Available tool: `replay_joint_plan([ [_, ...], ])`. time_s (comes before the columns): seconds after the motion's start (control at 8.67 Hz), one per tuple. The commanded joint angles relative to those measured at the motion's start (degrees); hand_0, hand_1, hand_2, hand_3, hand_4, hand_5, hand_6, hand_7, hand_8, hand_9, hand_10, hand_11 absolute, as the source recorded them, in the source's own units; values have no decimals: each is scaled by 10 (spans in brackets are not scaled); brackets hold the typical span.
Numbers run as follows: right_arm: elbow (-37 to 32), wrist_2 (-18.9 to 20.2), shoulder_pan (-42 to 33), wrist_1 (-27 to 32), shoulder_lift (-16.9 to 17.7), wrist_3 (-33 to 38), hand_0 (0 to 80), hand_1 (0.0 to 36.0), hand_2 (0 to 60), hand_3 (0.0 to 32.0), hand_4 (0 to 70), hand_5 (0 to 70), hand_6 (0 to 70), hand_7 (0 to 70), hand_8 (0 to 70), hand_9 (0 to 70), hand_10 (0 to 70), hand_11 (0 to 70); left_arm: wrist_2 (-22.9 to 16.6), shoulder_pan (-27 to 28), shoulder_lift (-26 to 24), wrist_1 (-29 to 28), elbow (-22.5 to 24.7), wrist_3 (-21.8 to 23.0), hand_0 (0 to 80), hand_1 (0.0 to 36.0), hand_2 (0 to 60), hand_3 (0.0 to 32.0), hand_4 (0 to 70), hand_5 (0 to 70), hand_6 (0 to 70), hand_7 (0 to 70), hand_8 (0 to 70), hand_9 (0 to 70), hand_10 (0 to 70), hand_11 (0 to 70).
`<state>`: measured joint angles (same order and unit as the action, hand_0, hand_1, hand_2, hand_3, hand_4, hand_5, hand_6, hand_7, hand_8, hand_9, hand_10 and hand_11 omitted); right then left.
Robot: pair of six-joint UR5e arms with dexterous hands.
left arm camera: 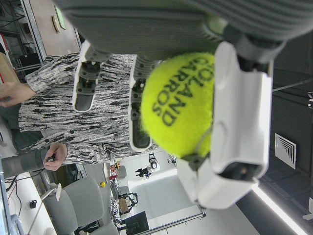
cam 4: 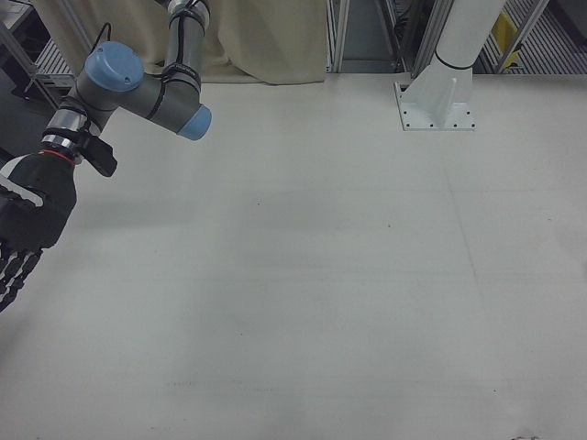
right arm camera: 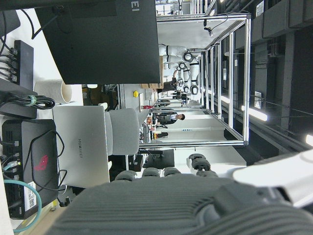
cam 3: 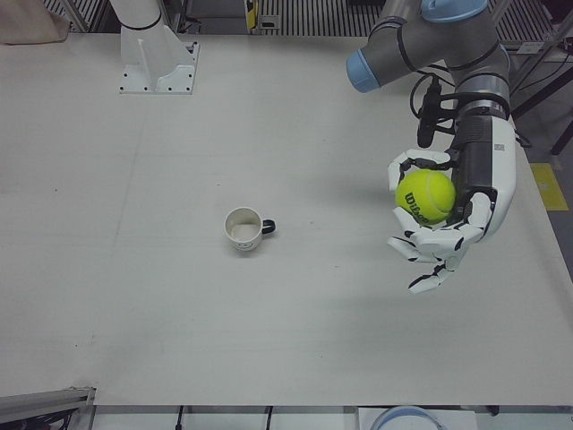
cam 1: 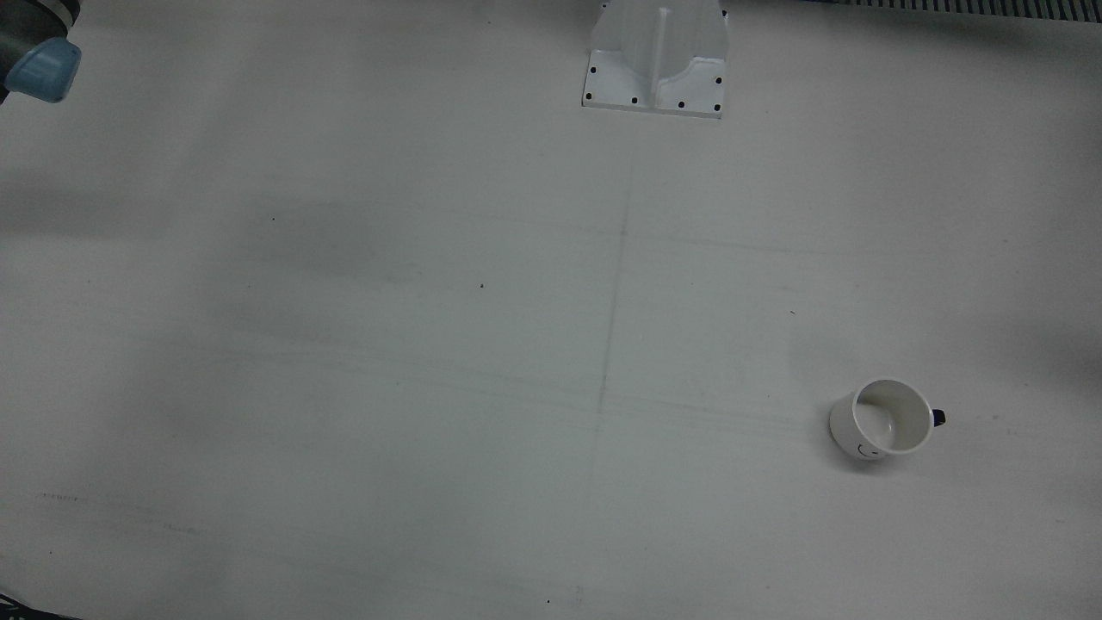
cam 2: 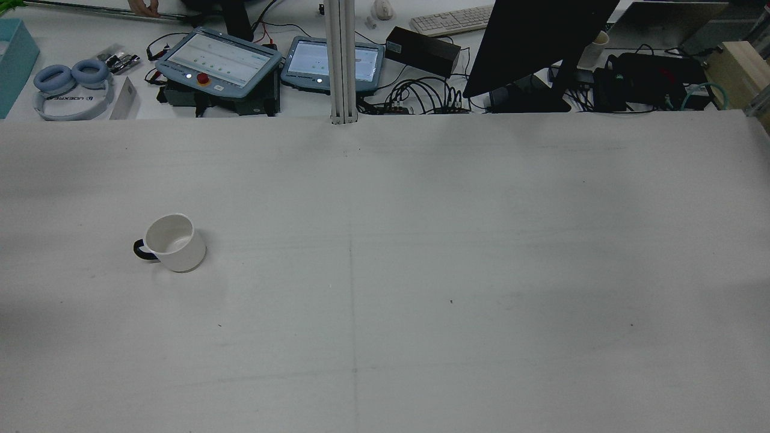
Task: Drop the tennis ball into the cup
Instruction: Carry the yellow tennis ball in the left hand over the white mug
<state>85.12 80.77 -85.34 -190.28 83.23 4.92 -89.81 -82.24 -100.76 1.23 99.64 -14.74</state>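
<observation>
A white cup (cam 1: pixel 882 419) with a dark handle stands upright and empty on the table; it also shows in the rear view (cam 2: pixel 171 242) and the left-front view (cam 3: pixel 243 228). My left hand (cam 3: pixel 452 210) is shut on a yellow-green tennis ball (cam 3: pixel 426 196), held in the air well to the side of the cup and above the table. The ball fills the left hand view (left arm camera: pixel 178 105) between white fingers (left arm camera: pixel 242 112). My right hand (cam 4: pixel 26 229), dark-gloved, hangs at the table's far side with fingers spread and empty.
A white arm pedestal stands at the table's back edge (cam 1: pixel 656 60) (cam 3: pixel 157 63). Beyond the operators' edge are teach pendants (cam 2: pixel 219 60), a monitor (cam 2: pixel 535 42) and cables. A person stands behind the ball in the left hand view (left arm camera: pixel 58 112).
</observation>
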Motion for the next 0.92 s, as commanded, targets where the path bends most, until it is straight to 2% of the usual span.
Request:
replay_joint_plan([
  [0.0,0,0,0,0,0,0,0,0,0,0,0,0,0,0,0,0,0,0,0,33,1,0,38,-1,800,360,600,298,133,334,700,649,459,396,160,268],
  [0.35,0,0,0,0,0,0,0,0,0,0,0,0,0,0,0,0,0,0,0,183,2,1,75,-11,800,360,600,310,108,321,700,643,452,394,165,275],
  [0.46,0,0,0,0,0,0,0,0,0,0,0,0,0,0,0,0,0,0,0,224,2,2,75,-31,800,360,600,314,93,344,700,611,465,385,158,267],
  [0.58,0,0,0,0,0,0,0,0,0,0,0,0,0,0,0,0,0,0,1,255,3,1,72,-57,800,360,600,320,69,322,700,619,454,386,158,266],
  [0.81,0,0,0,-1,0,0,0,0,0,0,0,0,0,0,0,0,0,0,2,270,4,-5,53,-69,800,360,600,320,46,332,700,598,461,382,162,272],
])
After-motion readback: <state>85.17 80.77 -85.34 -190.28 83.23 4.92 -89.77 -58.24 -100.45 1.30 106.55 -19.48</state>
